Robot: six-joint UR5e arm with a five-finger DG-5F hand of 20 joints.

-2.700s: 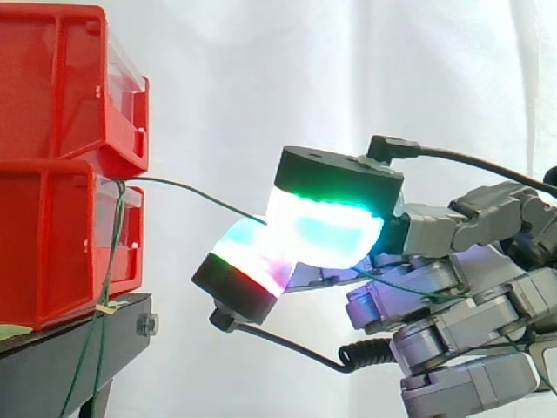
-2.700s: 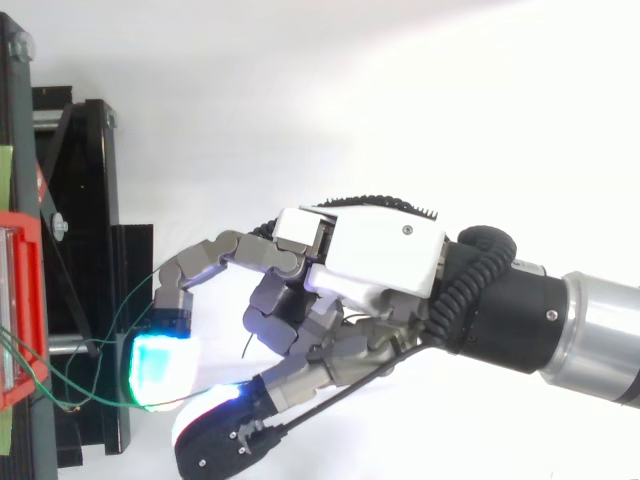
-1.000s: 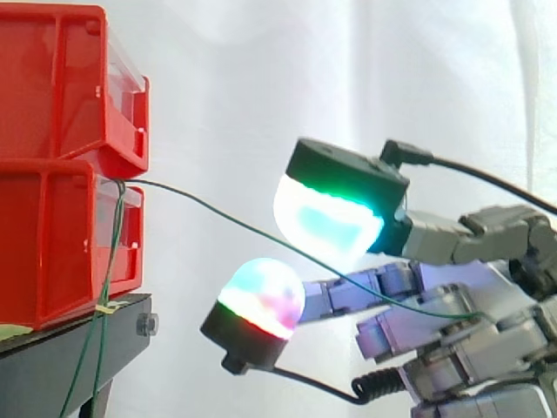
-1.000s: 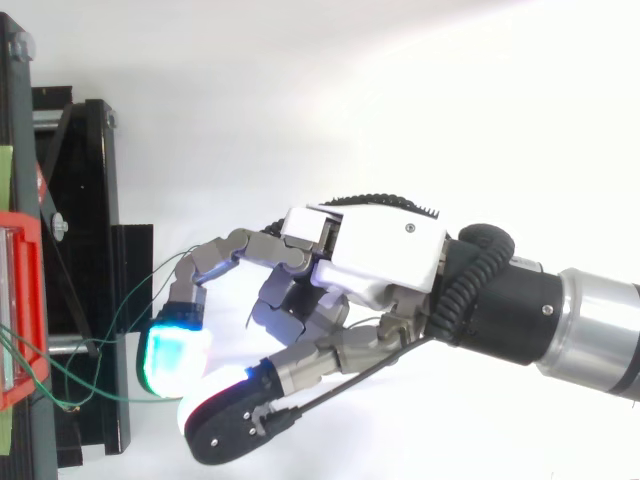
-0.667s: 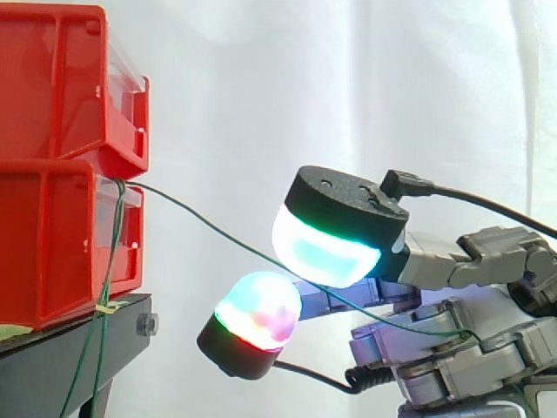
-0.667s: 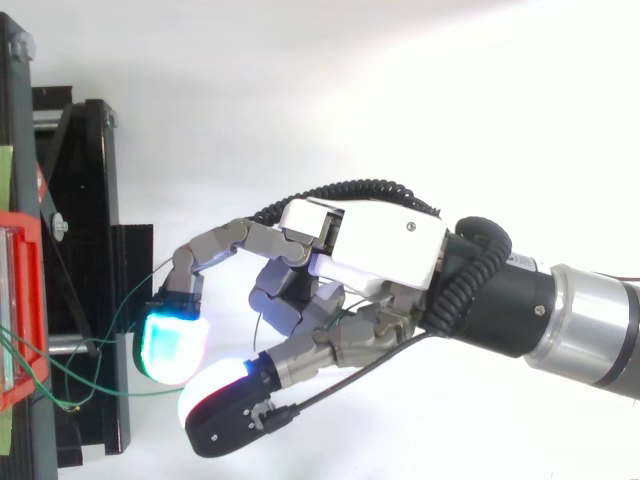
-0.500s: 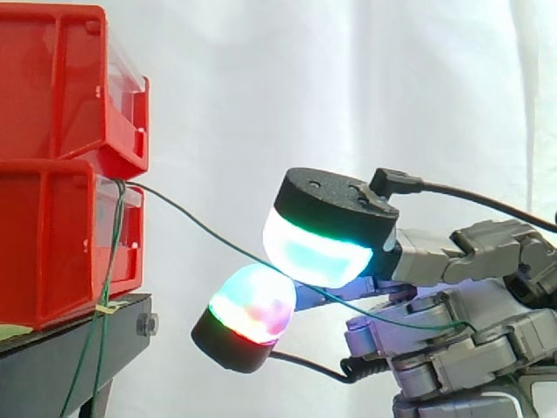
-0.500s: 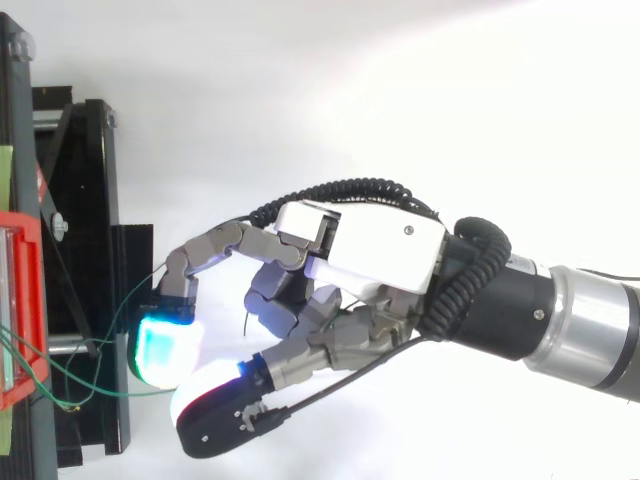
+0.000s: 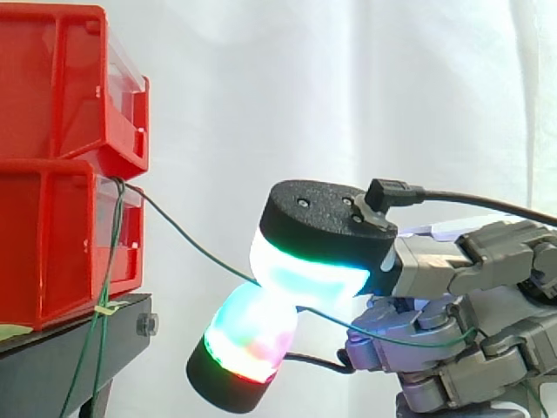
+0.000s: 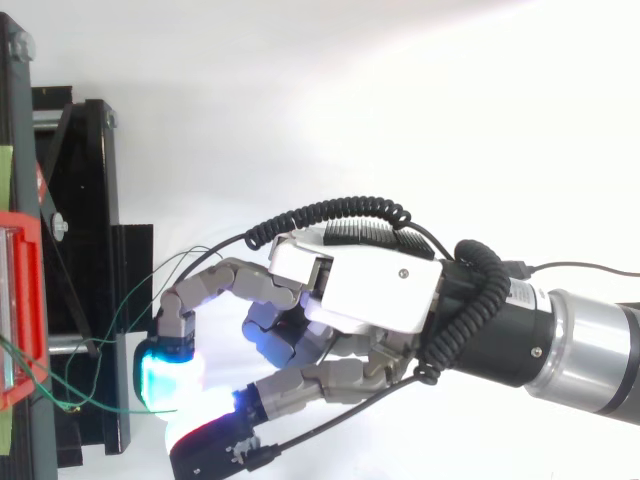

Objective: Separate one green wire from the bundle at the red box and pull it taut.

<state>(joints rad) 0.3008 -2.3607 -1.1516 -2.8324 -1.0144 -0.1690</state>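
Observation:
One thin green wire slopes down from the front edge of the lower red box to my hand. It goes in where two glowing fingertips press together, so my hand is shut on the wire. Behind the pads the wire sags in a loose curve toward the palm. The rest of the green bundle hangs down the front of the box past the stand. From above, my hand reaches in from the right with its pads close to the stand, and green wires loop there.
A second red box sits stacked on the lower one. Both rest on a black stand, whose frame stands at the left in the top view. A white curtain hangs behind.
The two glowing pads were apart a second ago and have come together on the wire. The hand has dropped lower, so the wire slopes more steeply from the box.

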